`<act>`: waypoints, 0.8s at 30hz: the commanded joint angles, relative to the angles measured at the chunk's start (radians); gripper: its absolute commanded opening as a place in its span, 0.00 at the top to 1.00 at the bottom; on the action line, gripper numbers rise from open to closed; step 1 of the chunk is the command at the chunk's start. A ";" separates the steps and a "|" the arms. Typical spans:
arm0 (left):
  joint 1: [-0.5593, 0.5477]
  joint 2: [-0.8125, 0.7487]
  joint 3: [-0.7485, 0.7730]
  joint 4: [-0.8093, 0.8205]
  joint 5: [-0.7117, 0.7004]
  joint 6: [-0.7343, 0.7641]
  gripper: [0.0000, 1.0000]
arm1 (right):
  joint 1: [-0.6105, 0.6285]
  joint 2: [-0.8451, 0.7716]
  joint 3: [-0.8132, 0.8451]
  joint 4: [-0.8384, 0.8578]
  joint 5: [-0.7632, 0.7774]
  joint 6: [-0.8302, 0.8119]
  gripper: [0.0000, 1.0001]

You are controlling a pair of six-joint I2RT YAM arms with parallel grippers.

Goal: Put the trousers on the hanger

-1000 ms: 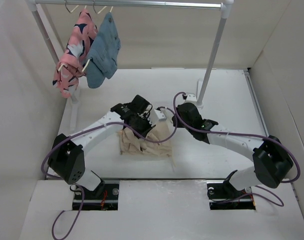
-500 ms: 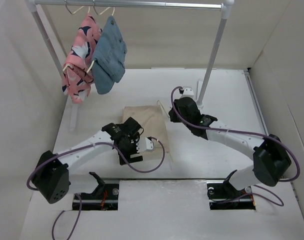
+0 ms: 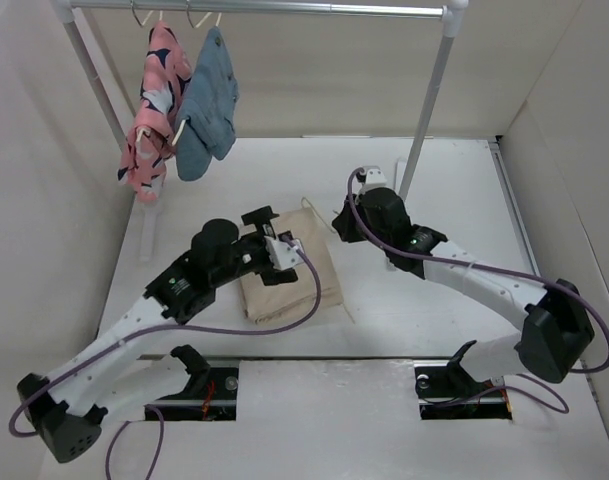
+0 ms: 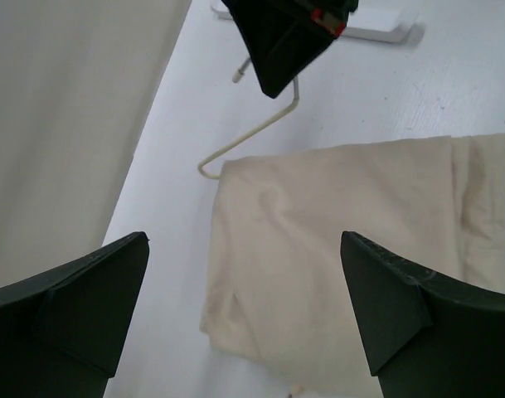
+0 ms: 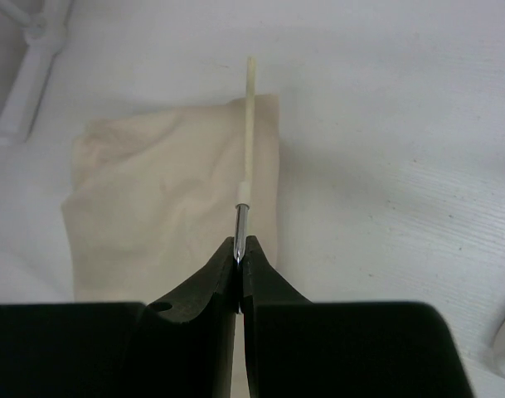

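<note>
The trousers (image 3: 289, 262) lie folded flat in the middle of the worktop (image 3: 444, 190). The hanger (image 5: 249, 124) is held up at their edge, its metal hook pinched in the narrow jaws of the right gripper (image 5: 240, 243). The left gripper (image 4: 244, 240) hovers above the trousers, jaws wide and empty; a pink garment (image 3: 152, 110) and a denim garment (image 3: 206, 105) hang from the rail (image 3: 284, 8), close together.

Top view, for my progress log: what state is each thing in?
trousers, folded flat on table.
hanger, held up off table, hook pinched by right pincer.
right pincer, shut on hanger.
left pincer, open, empty, above trousers.
pink garment, hanging on rail.
denim garment, hanging on rail.
</note>
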 commanded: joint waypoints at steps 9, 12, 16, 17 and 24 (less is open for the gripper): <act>-0.016 0.325 0.013 0.451 -0.035 0.133 0.00 | 0.029 -0.162 0.106 0.001 -0.090 -0.012 1.00; -0.027 0.346 0.022 0.437 -0.035 0.133 0.00 | 0.040 -0.180 0.106 0.001 -0.099 -0.012 1.00; -0.027 0.346 0.040 0.416 -0.020 0.124 0.00 | 0.040 -0.199 0.106 0.001 -0.111 -0.012 1.00; -0.027 0.346 0.050 0.406 -0.020 0.124 0.00 | 0.040 -0.209 0.106 0.001 -0.111 -0.012 1.00; -0.027 0.409 0.093 0.399 0.000 0.124 0.02 | 0.049 -0.229 0.115 0.001 -0.160 -0.022 1.00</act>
